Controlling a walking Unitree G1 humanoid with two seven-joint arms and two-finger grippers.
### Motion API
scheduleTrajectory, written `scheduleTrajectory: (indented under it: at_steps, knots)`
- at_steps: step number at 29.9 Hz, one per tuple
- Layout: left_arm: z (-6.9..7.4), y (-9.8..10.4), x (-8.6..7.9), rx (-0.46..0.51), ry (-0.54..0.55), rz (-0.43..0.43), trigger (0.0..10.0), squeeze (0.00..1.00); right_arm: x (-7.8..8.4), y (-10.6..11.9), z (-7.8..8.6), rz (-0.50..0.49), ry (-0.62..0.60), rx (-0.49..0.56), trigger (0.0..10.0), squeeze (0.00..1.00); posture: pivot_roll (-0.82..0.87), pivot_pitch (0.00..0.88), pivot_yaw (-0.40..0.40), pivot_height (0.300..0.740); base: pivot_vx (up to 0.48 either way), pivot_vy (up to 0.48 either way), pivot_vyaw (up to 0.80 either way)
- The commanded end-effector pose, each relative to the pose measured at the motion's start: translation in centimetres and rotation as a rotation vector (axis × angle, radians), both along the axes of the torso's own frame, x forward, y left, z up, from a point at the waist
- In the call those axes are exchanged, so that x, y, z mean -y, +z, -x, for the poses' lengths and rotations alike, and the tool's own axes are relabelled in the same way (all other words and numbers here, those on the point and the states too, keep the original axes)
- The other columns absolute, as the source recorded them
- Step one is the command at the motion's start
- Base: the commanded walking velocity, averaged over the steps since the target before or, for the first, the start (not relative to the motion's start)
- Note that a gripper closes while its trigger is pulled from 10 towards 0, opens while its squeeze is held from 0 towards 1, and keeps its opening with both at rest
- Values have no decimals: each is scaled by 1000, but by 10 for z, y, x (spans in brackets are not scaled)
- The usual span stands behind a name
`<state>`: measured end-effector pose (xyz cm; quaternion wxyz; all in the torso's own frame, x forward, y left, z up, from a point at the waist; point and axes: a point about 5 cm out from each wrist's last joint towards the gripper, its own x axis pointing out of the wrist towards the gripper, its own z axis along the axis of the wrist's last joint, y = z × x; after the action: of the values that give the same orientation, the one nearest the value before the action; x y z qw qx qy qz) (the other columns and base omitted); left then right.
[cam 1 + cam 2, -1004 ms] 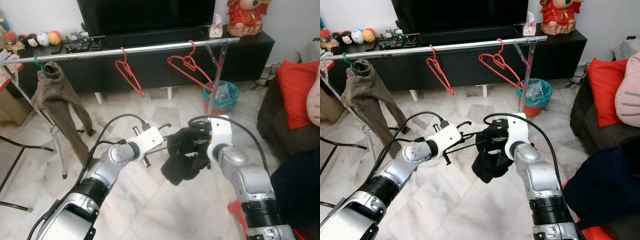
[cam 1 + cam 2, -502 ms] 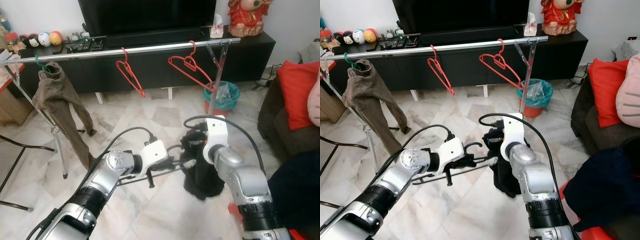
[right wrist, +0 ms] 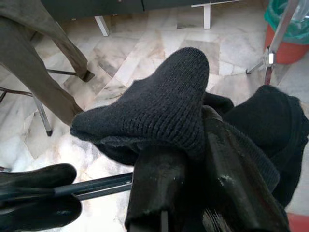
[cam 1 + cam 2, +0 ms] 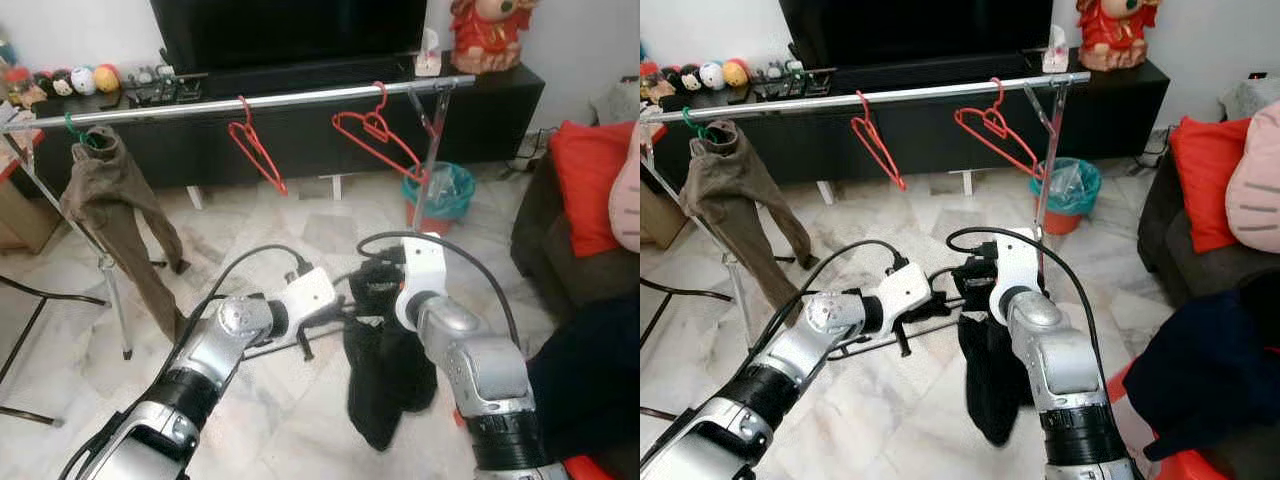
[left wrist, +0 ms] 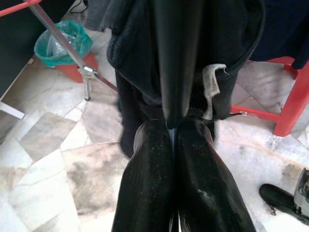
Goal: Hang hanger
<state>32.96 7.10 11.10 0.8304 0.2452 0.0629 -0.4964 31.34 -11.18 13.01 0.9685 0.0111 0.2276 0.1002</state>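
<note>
Clothes rail (image 4: 300, 96) spans the room, two red hangers on it. Black garment (image 4: 385, 375) dangles above the floor, clamped in the right pincer (image 3: 193, 159). Left pincer (image 5: 173, 126), clamped together on the black hanger (image 4: 300, 340). Step: dressing hanger; next, lift to rail.

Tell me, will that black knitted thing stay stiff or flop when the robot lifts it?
Probably floppy: the black garment hangs limp below the right hand, and it bunches over the fingers in soft folds. Its knit likely grips rather than slips.
</note>
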Motion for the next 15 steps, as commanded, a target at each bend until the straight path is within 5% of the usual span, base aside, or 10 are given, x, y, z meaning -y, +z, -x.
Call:
scheduleTrajectory:
  at_steps: [1,10,15]
  knots:
    - [0,3,3,-2,-17,-4,10000,0,-10,8,3,-22,27,22,10000,0,-45,35,97,740,0,0,0]
    - [2,-14,-7,-31,-16,-151,10000,0,-1,6,9,-4,-47,11,10000,0,-46,36,100,740,0,0,0]
    - [-10,-10,-19,10,98,-200,10000,0,10,1,9,34,-95,-3,10000,0,-41,35,100,740,0,0,0]
